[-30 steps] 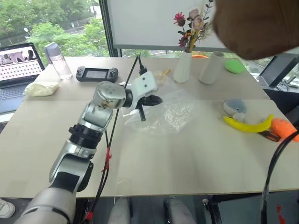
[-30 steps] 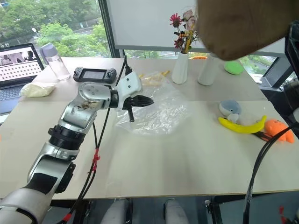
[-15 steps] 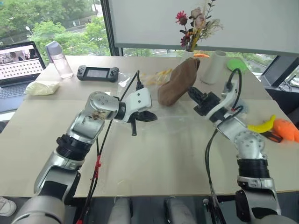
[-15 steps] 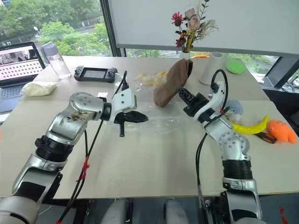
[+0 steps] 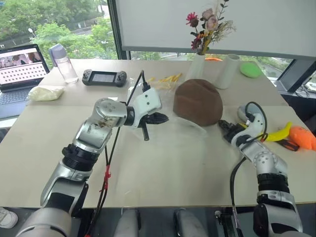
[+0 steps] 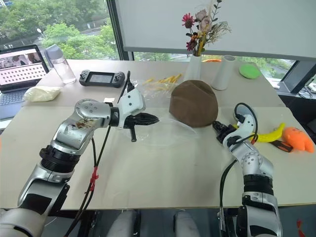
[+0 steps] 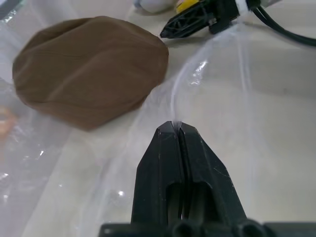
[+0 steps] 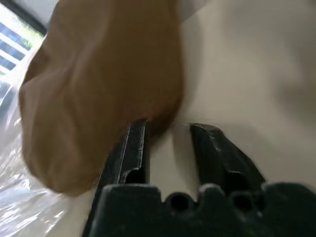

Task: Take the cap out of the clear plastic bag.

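The dark brown cap (image 5: 197,102) lies dome-up on the table right of centre, outside the clear plastic bag (image 6: 168,136), whose film spreads flat in front of it and to its left. My left gripper (image 5: 160,118) is shut on a fold of the bag's film (image 7: 217,74), held a little above the table. Low at the cap's right edge my right gripper (image 5: 223,124) is open. One of its fingers (image 8: 133,145) touches the cap's rim (image 8: 98,98), and bare table shows between the two.
A vase of flowers (image 5: 196,66), a white cylinder (image 5: 228,64) and a green object (image 5: 250,69) stand at the back. A banana (image 5: 276,133), an orange toy (image 5: 302,137) and a grey-blue plush (image 5: 245,112) lie right. At left are a controller (image 5: 102,77), a bottle (image 5: 61,63), a laptop (image 5: 17,69) and a white pouch (image 5: 44,93).
My right arm swung down from high in front of the camera, carrying the cap, set it on the table and opened its fingers. The left gripper kept hold of the bag.
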Controlling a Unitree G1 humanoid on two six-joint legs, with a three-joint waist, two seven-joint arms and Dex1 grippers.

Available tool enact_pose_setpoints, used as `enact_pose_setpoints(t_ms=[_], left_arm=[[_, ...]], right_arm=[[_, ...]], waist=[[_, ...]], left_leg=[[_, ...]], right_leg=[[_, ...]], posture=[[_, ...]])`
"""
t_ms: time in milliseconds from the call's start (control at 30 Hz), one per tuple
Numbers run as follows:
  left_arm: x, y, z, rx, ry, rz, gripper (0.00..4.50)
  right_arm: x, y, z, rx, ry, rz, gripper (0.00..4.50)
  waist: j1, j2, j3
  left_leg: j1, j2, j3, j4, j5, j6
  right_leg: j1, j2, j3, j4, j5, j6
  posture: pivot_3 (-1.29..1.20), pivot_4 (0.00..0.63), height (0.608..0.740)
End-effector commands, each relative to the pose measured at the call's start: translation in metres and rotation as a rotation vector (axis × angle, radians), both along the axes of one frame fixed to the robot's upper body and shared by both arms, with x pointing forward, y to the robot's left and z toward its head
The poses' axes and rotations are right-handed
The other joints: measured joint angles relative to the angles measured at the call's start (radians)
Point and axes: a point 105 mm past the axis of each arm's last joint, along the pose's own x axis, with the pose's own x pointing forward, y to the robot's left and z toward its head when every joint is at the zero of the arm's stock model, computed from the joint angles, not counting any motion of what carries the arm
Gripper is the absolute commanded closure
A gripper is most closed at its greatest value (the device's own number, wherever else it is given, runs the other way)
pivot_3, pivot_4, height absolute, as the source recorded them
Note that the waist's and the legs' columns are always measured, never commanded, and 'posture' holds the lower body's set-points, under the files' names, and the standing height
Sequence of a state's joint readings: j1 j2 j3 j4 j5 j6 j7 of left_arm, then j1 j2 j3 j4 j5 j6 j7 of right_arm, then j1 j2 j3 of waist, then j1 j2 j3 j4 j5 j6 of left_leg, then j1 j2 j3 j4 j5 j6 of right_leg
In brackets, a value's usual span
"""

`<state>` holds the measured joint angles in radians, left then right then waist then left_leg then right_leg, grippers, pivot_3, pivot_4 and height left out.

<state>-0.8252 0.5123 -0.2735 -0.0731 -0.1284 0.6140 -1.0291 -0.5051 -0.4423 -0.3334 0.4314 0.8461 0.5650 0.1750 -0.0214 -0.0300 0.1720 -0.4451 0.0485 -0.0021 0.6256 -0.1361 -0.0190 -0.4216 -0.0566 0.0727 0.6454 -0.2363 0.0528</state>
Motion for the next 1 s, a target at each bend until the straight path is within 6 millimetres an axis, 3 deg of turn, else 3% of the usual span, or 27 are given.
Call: enact_pose_setpoints(t_ms=[33, 100, 167, 200, 333, 533, 633, 733, 767, 800, 867, 933, 1000], left_arm=[[-0.011, -0.003, 0.009, -0.010, -0.029, -0.056, 4.50], [-0.013, -0.002, 0.008, -0.018, -0.013, -0.052, 4.50], [-0.017, 0.001, 0.008, -0.046, 0.039, -0.046, 3.94], [-0.019, 0.002, 0.009, -0.066, 0.067, -0.039, 3.79], [-0.027, 0.001, 0.010, -0.162, 0.177, -0.001, 2.32], [-0.042, -0.001, 0.008, -0.254, 0.278, 0.032, 0.27], [-0.039, 0.004, 0.011, -0.319, 0.318, 0.084, 0.13], [-0.024, 0.015, 0.032, -0.517, 0.296, 0.142, 0.13], [-0.015, 0.025, 0.045, -0.634, 0.294, 0.183, 0.13], [0.002, 0.049, 0.068, -0.821, 0.255, 0.256, 0.13], [0.028, 0.103, 0.093, -1.091, 0.187, 0.441, 0.13], [0.042, 0.140, 0.099, -1.221, 0.150, 0.584, 0.13], [0.055, 0.184, 0.086, -1.293, 0.120, 0.787, 0.13]], right_arm=[[-0.004, -0.009, 0.020, -0.053, -0.037, -0.001, 1.18], [-0.008, -0.012, 0.032, -0.082, -0.053, 0.001, 0.49], [-0.011, -0.020, 0.047, -0.153, -0.063, -0.013, 0.00], [-0.012, -0.024, 0.051, -0.180, -0.065, -0.020, 0.00], [-0.011, -0.029, 0.069, -0.279, -0.087, -0.036, 0.00], [-0.001, -0.012, 0.085, -0.272, -0.128, 0.011, 0.00], [0.004, -0.002, 0.084, -0.259, -0.129, 0.040, 0.00], [0.006, 0.005, 0.082, -0.249, -0.126, 0.061, 0.00], [0.005, 0.007, 0.081, -0.240, -0.125, 0.076, 0.00], [0.004, 0.009, 0.080, -0.234, -0.126, 0.092, 0.00], [0.003, 0.009, 0.079, -0.242, -0.123, 0.107, 0.00], [0.001, 0.009, 0.078, -0.261, -0.116, 0.109, 0.00], [0.001, 0.011, 0.074, -0.273, -0.104, 0.118, 0.00]], waist=[[-0.005, 0.000, 0.000], [-0.009, 0.000, 0.000], [-0.011, 0.000, 0.000], [-0.012, 0.001, 0.000], [-0.017, 0.001, 0.000], [-0.031, 0.001, 0.000], [-0.027, 0.001, 0.000], [-0.024, 0.001, 0.000], [-0.023, 0.001, 0.000], [-0.021, 0.000, 0.000], [-0.018, 0.000, 0.000], [-0.023, 0.000, 0.000], [-0.028, 0.001, 0.000]], left_leg=[[0.000, 0.000, 0.000, 0.000, 0.000, 0.000], [0.000, 0.000, 0.000, 0.000, 0.000, 0.000], [0.000, 0.000, 0.000, 0.000, 0.000, 0.000], [0.000, 0.000, 0.000, 0.000, 0.000, 0.000], [0.000, 0.000, 0.000, 0.000, 0.000, 0.000], [0.000, 0.000, 0.000, 0.000, 0.000, 0.000], [0.000, 0.000, 0.000, 0.000, 0.000, 0.000], [0.001, 0.000, 0.000, 0.000, 0.000, 0.000], [0.001, 0.000, 0.000, 0.000, 0.000, 0.000], [0.001, 0.000, 0.000, 0.000, 0.000, 0.000], [0.000, 0.000, 0.000, 0.001, 0.000, 0.000], [0.000, 0.000, -0.001, 0.001, 0.000, 0.000], [0.000, 0.000, 0.000, 0.000, 0.000, 0.000]], right_leg=[[0.000, 0.000, 0.000, 0.000, 0.000, 0.000], [0.000, 0.000, 0.000, 0.000, 0.000, 0.000], [0.000, 0.000, 0.000, 0.000, 0.000, 0.000], [0.000, 0.000, 0.000, 0.000, 0.000, 0.000], [0.000, 0.000, 0.000, 0.000, 0.000, 0.000], [0.000, 0.000, 0.001, 0.000, 0.000, 0.000], [0.000, 0.000, 0.001, 0.000, 0.000, 0.000], [0.000, 0.000, 0.001, 0.000, 0.000, 0.001], [0.000, 0.000, 0.001, 0.000, 0.000, 0.001], [0.000, 0.000, 0.000, 0.000, 0.000, 0.001], [0.000, 0.000, 0.000, 0.000, 0.000, 0.001], [0.000, 0.000, 0.000, 0.000, 0.000, 0.001], [0.000, 0.000, 0.001, -0.001, 0.000, 0.001]], posture=[[0.00, 0.150, 0.740], [0.00, 0.150, 0.740], [0.00, 0.150, 0.740], [0.00, 0.150, 0.740], [0.00, 0.150, 0.740], [0.00, 0.150, 0.740], [0.00, 0.150, 0.740], [0.00, 0.150, 0.740], [0.00, 0.150, 0.740], [0.00, 0.150, 0.740], [0.00, 0.150, 0.740], [0.00, 0.150, 0.740], [0.00, 0.150, 0.740]])
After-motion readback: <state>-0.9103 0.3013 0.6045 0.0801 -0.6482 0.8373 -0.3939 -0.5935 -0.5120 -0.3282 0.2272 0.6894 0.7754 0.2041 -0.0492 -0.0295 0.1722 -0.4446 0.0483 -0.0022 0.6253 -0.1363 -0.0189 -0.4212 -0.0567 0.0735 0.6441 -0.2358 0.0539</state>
